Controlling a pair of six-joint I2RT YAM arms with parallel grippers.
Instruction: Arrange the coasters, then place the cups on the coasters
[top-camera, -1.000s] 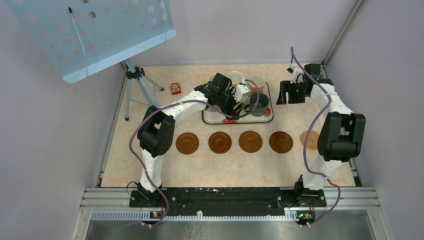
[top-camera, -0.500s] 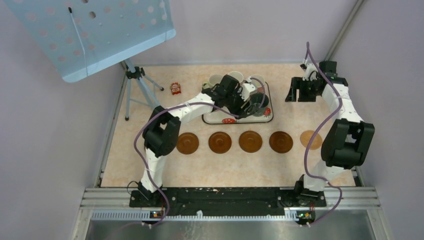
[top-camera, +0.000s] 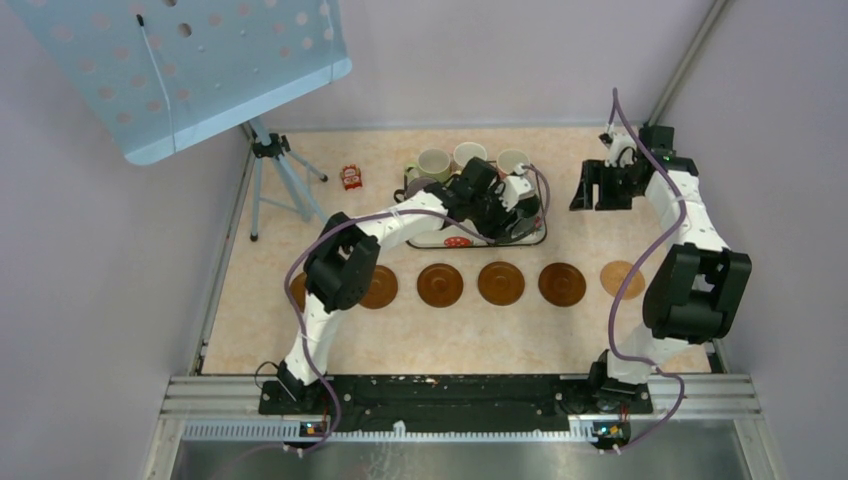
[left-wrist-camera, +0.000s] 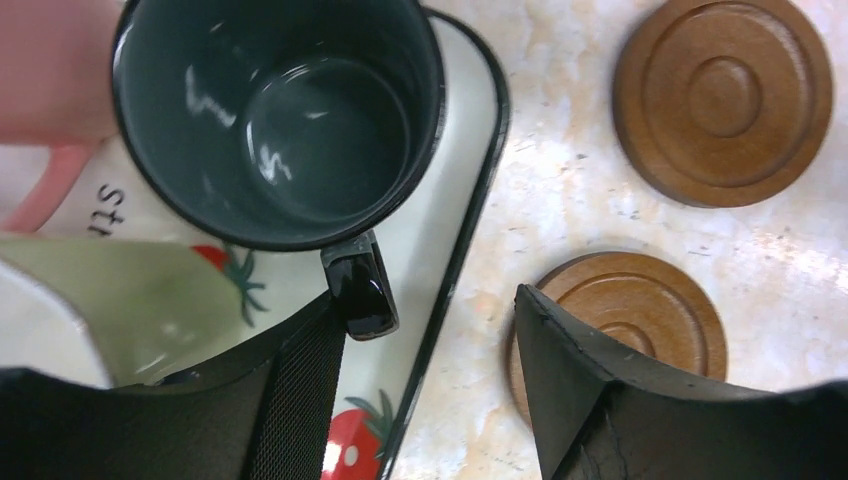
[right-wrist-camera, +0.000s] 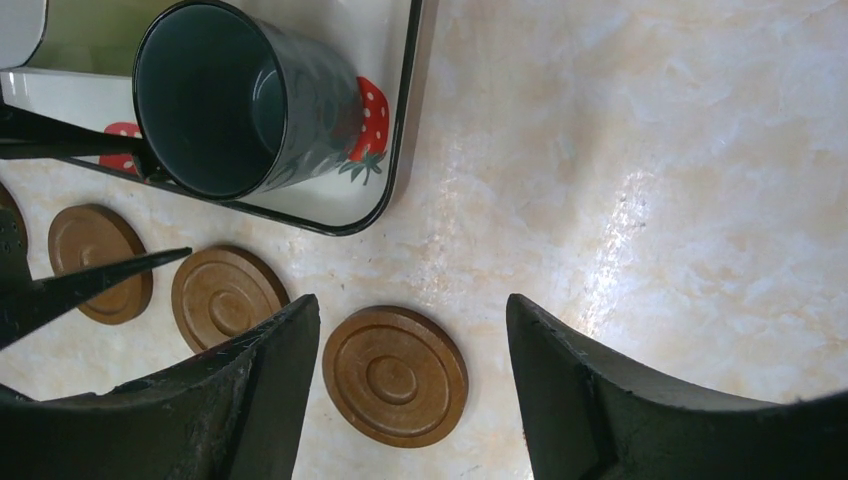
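Several brown coasters (top-camera: 501, 283) lie in a row across the table, with a lighter tan one (top-camera: 620, 278) at the right end. The dark cup (left-wrist-camera: 280, 120) stands in the strawberry tray (left-wrist-camera: 470, 150). Its handle (left-wrist-camera: 358, 285) lies just inside the left finger of my open left gripper (left-wrist-camera: 430, 330). Beside the dark cup are a pink cup (left-wrist-camera: 50, 70) and a light green cup (left-wrist-camera: 120, 300). More cups (top-camera: 433, 163) stand at the tray's back edge. My right gripper (right-wrist-camera: 412, 330) hangs open and empty above bare table, to the right of the tray.
A tripod (top-camera: 272, 160) carrying a blue perforated panel stands at the back left. A small red packet (top-camera: 350, 177) lies near it. The left arm's elbow (top-camera: 340, 275) covers part of the row's left end. Walls close in the table's back and both sides.
My left gripper has slid right across the tray to the dark cup, uncovering the cups at the back. The right gripper has drawn back to the right.
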